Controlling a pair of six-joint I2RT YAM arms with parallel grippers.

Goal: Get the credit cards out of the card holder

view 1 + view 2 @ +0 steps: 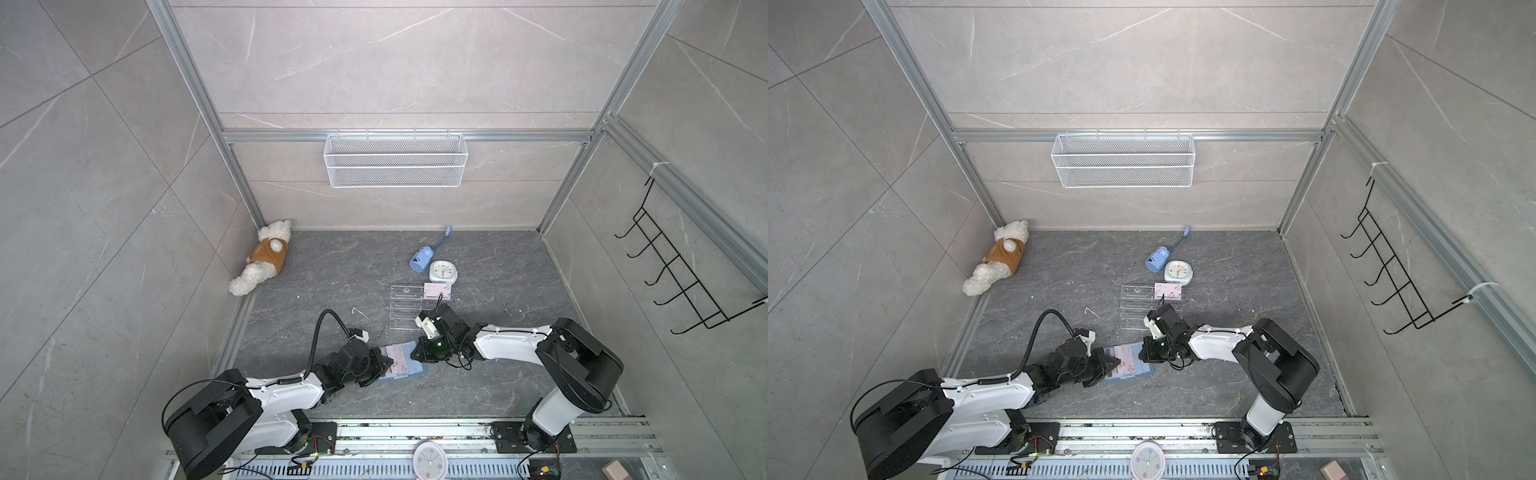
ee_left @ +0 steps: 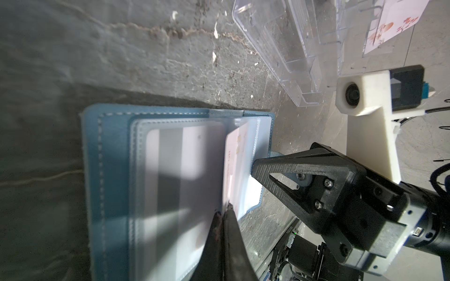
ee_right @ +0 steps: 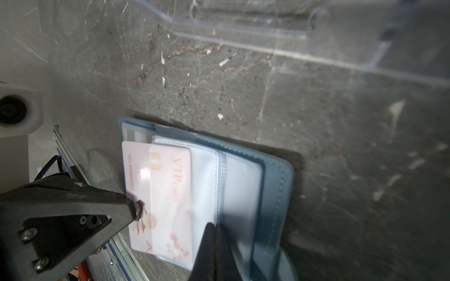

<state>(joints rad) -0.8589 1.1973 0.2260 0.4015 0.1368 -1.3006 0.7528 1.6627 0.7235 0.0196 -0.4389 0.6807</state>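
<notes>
Lettering reading "VIP CARD" and a number beginning "NO.8888" is seen, in the right wrist view, on the pink credit card (image 3: 158, 185), which is drawn partway out of a clear sleeve (image 3: 207, 175) of the opened card holder (image 3: 275, 185). In both top views the card holder (image 1: 411, 371) (image 1: 1142, 371) is laid flat on the grey floor (image 1: 332, 270) in the lower middle of the frame, between the two arms. A second card (image 2: 170, 170), turned to show its dark stripe, is kept inside the neighbouring sleeve. The left claw (image 2: 222, 213) is seen with its jaws pressed fully together and its tip set on the pink card; whether the card is nipped between them cannot be told. The right claw (image 3: 214, 225) is likewise closed tight, its tip set at the edge of the clear sleeves, and a grip there cannot be confirmed. "VIP" is also made out on a third card (image 1: 438, 291) propped in the acrylic rack (image 1: 405, 307), right of centre.
</notes>
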